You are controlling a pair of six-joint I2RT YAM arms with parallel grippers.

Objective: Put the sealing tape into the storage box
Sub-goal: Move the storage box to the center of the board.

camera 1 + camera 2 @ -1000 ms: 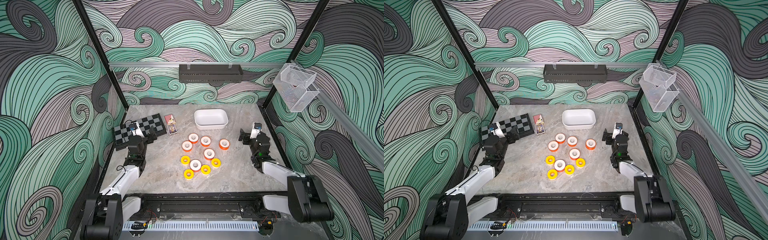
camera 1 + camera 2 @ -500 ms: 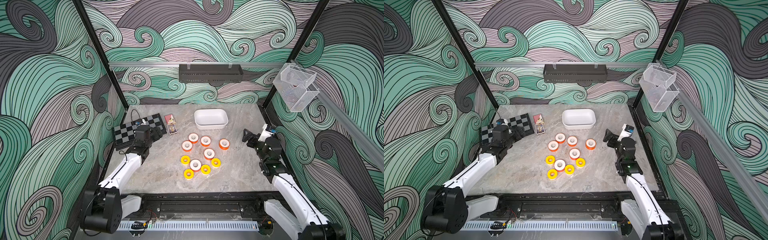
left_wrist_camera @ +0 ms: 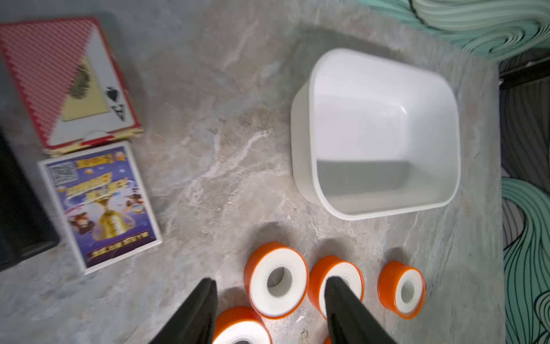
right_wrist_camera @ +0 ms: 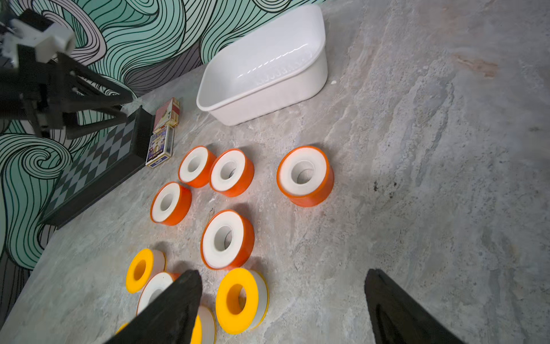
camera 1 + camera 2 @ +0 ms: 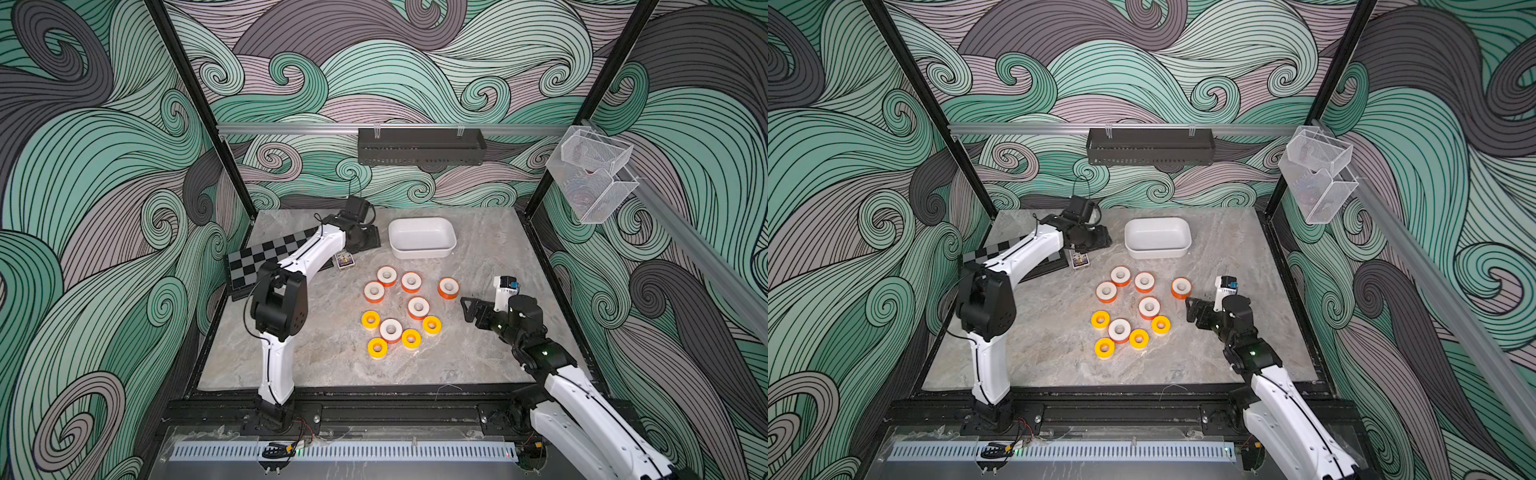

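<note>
Moved since earlier frame: left arm [image 5: 309, 255] swung out across chessboard [image 5: 257, 262]; left fingers [image 3: 199, 315] now apart, gripping nothing, above counter [image 5: 332, 365] between card boxes [image 5: 345, 261] and storage box [image 5: 422, 252]. Centre: sealing tape [image 5: 418, 307], ten rolls on counter, near side of storage box, all outside it. Further right: right fingers [image 4: 395, 312] advanced beside rolls, wide apart, gripping nothing.

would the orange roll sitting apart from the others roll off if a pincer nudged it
The lone orange roll lies flat, hole up, so it would probably slide, not roll. It looks like a stiff ring, likely keeping shape when squeezed. Its smooth side might slip.
</note>
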